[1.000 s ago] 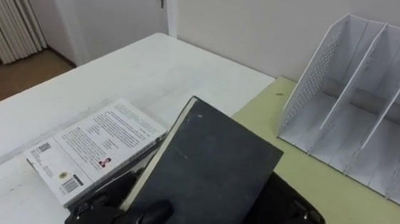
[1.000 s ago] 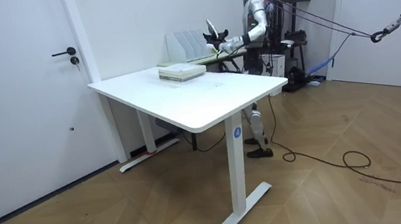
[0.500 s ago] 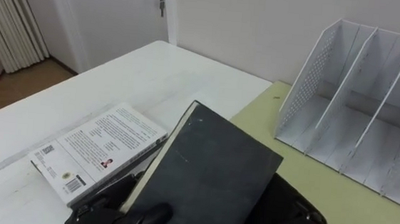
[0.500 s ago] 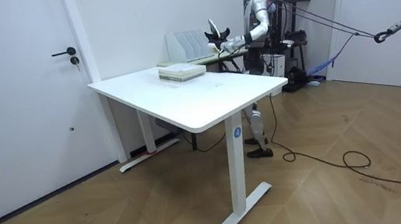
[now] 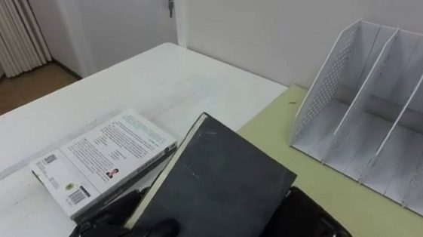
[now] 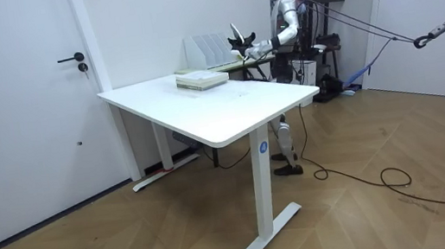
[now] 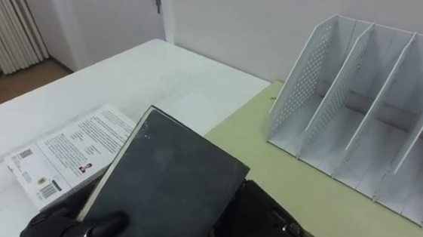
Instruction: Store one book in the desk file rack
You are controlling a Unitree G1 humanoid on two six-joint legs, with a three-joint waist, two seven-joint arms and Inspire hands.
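A dark book [image 5: 218, 183] is held tilted at the bottom of the eye views, cover up, with its upper corner pointed away from the robot. It is pinched by the left hand [image 5: 115, 234] at the lower left edge, with the thumb laid on the cover. The right hand [image 5: 310, 231] is seen as a dark mass under the book's lower right corner; whether it grips cannot be told.

Just beside the held book, to the left, a second book [image 5: 99, 159] is lying flat on the white table [image 5: 162, 77], printed white cover up. Its near right corner is overlapped by the dark book.

To the right, an olive-green desk [image 5: 320, 184] is butted against the white table. A white file rack [image 5: 378, 109] is stood on it, farther back, with upright dividers and a perforated side wall. The dark book is well apart from the rack and not in any compartment.

A door [image 5: 122, 5] and a curtain [image 5: 8, 12] are seen beyond the table.

In the room view the robot is stood behind the far end of the table, with the book raised near the rack.
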